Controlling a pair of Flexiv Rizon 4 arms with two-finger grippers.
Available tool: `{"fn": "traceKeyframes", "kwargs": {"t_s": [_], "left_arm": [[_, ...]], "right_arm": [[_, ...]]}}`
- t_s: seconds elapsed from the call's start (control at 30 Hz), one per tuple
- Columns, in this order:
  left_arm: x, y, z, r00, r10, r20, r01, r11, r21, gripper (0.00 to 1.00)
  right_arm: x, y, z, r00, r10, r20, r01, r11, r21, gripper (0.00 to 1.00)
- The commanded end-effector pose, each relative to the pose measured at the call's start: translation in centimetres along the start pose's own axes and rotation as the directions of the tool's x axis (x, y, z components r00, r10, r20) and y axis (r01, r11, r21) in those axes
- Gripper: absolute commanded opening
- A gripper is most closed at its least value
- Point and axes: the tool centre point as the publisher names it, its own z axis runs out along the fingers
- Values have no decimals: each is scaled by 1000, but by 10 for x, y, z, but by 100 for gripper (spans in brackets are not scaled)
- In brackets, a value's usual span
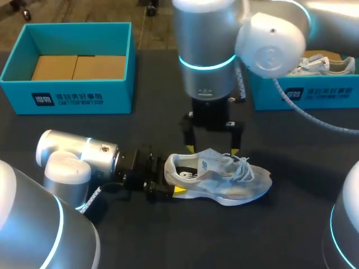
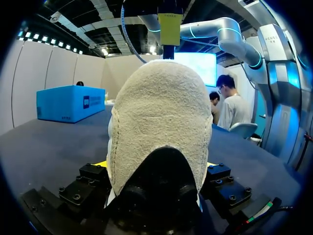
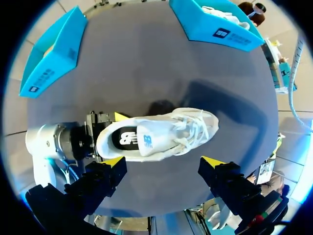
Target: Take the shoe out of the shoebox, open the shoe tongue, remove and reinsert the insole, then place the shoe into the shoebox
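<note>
Sneaker (image 1: 224, 179) – white with pale grey panels – stands on its sole on the dark table (image 1: 291, 224), near the middle, out of both boxes, with its toe toward my right side. Its laces (image 3: 195, 128) are loosely bunched over the forefoot. From above, the tongue (image 3: 150, 142) lies flat over the opening, and the dark insole (image 3: 128, 138) shows inside at the heel.

The left gripper (image 1: 171, 178) comes in low along the tabletop from my left and holds the sneaker by the heel, one yellow-tipped finger on each side of it. In the left wrist view the heel fills the space between the fingers. The right gripper (image 1: 212, 150) hangs pointing straight down above the sneaker's midsection. Its fingers are spread wide, wider than the sneaker, and they touch nothing. In the right wrist view the sneaker lies ahead of the two tips with the left gripper at its heel.

A teal shoebox (image 1: 67, 92) sits at the far left of the table, well apart from the sneaker, with flat brown cardboard (image 1: 78, 67) in its bottom. A second teal shoebox (image 1: 314, 92) stands at the far right, partly behind the right arm – a second pale shoe (image 1: 322, 64) lies inside it.
</note>
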Motion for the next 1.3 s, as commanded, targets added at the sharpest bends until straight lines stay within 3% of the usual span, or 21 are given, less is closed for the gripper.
{"fn": "traceKeyframes", "kwargs": {"t_s": [0.03, 0.23, 0.7, 1.3], "left_arm": [[0, 0, 0, 1000, 0, 0, 0, 1000, 0, 0], [0, 0, 0, 1000, 0, 0, 0, 1000, 0, 0], [0, 0, 0, 1000, 0, 0, 0, 1000, 0, 0], [0, 0, 0, 1000, 0, 0, 0, 1000, 0, 0]], "right_arm": [[37, -12, 9, 989, 81, 121, -77, 996, -36, 100], [42, -14, 21, 986, 75, 150, -60, 993, -101, 100], [48, -5, 46, 957, 115, 266, -73, 984, -163, 100], [20, 3, 69, 944, 200, 262, -159, 973, -169, 100]]}}
